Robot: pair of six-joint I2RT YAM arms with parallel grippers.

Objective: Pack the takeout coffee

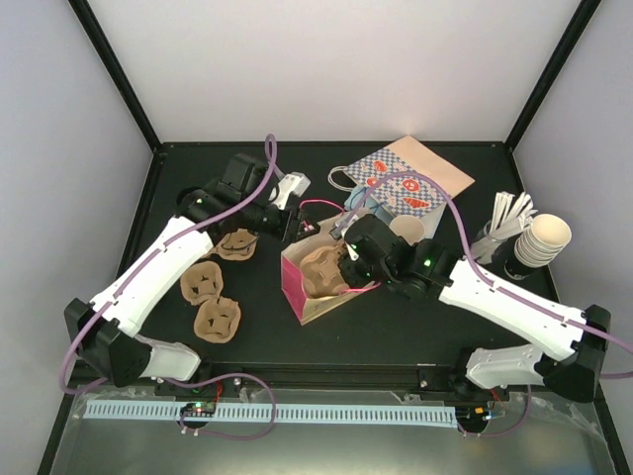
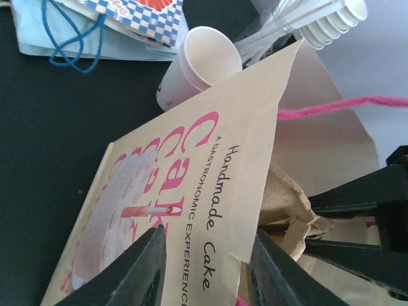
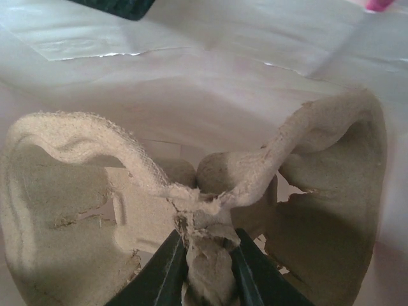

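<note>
Pulp carrier [image 1: 321, 269] in the bag [image 1: 295, 292]; cup [image 1: 406, 229] not yet packed.
Top: cup sits outside, just behind the bag. Left wrist: left gripper [image 2: 204, 255] spread astride the bag's wall. Right wrist: right gripper [image 3: 205, 245] pinches the carrier's middle ridge, inside the bag.

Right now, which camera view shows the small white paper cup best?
The left wrist view: the white paper cup shows its open mouth, its side and its small dark print, beyond the printed bag's edge. The top external view shows the cup only as a cream mouth from above. The right wrist view misses it.
</note>
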